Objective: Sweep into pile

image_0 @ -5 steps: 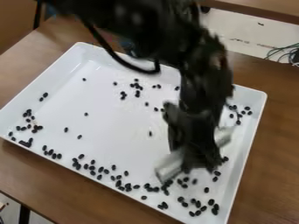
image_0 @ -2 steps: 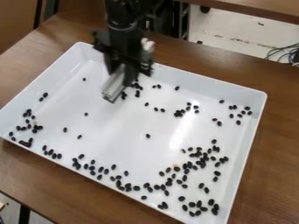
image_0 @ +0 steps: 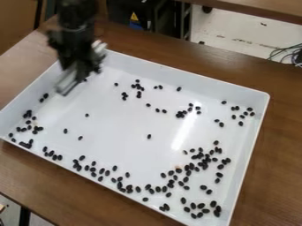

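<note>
Pincer [image_0: 81, 70] upper left, clamped on pale bar [image_0: 66, 82]; black beans [image_0: 179, 170] scattered over white tray [image_0: 194, 76].

Bright light, white streak of glare on the tray [image_0: 126, 112], brightly lit floor [image_0: 236, 33] behind, dark arm [image_0: 77, 22] blurred.

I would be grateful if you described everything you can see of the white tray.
The tray is white, smooth and plastic-looking, a shallow rectangle with low, sloping walls and rounded corners. It lies flat on the brown wooden table, set at an angle to the view. A bright glare marks its floor. Small black beans are scattered inside, many towards the near side.
</note>
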Tool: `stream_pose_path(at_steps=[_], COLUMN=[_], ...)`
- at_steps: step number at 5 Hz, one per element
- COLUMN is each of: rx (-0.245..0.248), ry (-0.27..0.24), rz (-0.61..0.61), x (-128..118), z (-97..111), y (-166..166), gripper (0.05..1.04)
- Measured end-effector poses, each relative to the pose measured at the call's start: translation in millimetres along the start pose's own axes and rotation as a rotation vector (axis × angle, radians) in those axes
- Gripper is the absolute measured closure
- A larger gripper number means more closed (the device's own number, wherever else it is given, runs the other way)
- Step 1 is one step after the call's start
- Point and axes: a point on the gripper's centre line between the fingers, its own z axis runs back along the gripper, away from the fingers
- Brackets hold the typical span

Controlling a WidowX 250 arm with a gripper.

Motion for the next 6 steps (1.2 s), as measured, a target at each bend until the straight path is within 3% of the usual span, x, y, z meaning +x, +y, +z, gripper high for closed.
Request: stream_pose_path(at_steps=[1, 2, 3, 4, 5, 6], rx=[-0.005, -0.015, 0.006, 0.041, 0.052, 0.082], ry=[0.02, 0.0, -0.066, -0.108, -0.06, -0.106], rz=[0.04, -0.01, -0.036, -0.086, -0.122, -0.113], x=[-32.1, -40.5, -43.1, -57.4, -96.6, -111.3], z=[-27.9, -44.2, -49.5, -45.2, -36.3, -17.0], y=[43.9, 63.7, 62.8, 55.2, 37.1, 35.2], gripper=[0.727, 0.727, 0.727, 0.727, 0.727, 0.727])
